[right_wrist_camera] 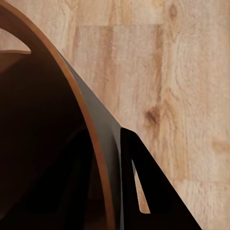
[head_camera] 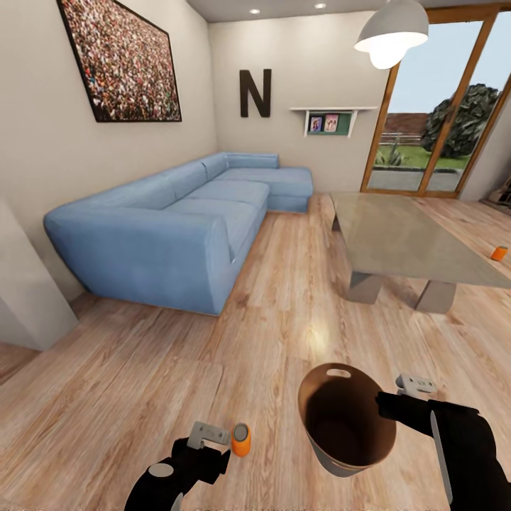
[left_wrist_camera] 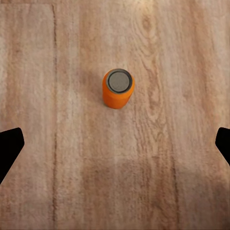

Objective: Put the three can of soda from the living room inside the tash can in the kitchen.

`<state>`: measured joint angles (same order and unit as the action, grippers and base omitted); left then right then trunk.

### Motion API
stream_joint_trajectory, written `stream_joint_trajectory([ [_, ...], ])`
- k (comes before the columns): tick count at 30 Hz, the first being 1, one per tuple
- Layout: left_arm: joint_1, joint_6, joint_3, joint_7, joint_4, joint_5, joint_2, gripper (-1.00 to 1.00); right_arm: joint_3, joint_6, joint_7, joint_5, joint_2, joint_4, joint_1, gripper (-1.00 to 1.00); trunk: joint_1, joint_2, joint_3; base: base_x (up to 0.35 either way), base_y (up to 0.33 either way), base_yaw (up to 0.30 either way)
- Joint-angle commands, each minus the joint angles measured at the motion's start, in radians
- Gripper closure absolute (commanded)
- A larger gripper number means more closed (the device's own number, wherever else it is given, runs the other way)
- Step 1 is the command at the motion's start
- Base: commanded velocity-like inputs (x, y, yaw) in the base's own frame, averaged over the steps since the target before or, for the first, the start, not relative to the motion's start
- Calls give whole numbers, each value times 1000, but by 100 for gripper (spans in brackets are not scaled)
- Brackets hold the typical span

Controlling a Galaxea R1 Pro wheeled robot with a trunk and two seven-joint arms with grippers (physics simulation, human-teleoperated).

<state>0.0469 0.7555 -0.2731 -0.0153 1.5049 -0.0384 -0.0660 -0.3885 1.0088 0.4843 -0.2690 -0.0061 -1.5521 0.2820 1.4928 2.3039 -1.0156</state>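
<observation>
Orange can (head_camera: 240, 440) with grey end; brown, copper-rimmed bin (head_camera: 345, 419), dark inside; blue sofa (head_camera: 177, 223); grey glassy worktop (head_camera: 404, 238); light wood-grain floor (head_camera: 142, 383); black claws (head_camera: 213, 443).

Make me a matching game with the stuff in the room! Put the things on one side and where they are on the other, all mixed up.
Things:
1. near soda can
2. far soda can
3. trash can
4. sofa

Places:
A. along the wall under the big picture
B. gripped at its rim by the right gripper
C. standing on the floor in front of the open left gripper
D. on the floor past the far side of the coffee table

Pairs: 1-C, 2-D, 3-B, 4-A
</observation>
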Motion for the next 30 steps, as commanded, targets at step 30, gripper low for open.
stream_joint_trajectory([
  [30, 0, -1, 0, -3, -1, -2, 2, -100, 0, 1, -1, 21, 0, 0, 0, 100, 0, 0, -48, 0, 0, 0],
])
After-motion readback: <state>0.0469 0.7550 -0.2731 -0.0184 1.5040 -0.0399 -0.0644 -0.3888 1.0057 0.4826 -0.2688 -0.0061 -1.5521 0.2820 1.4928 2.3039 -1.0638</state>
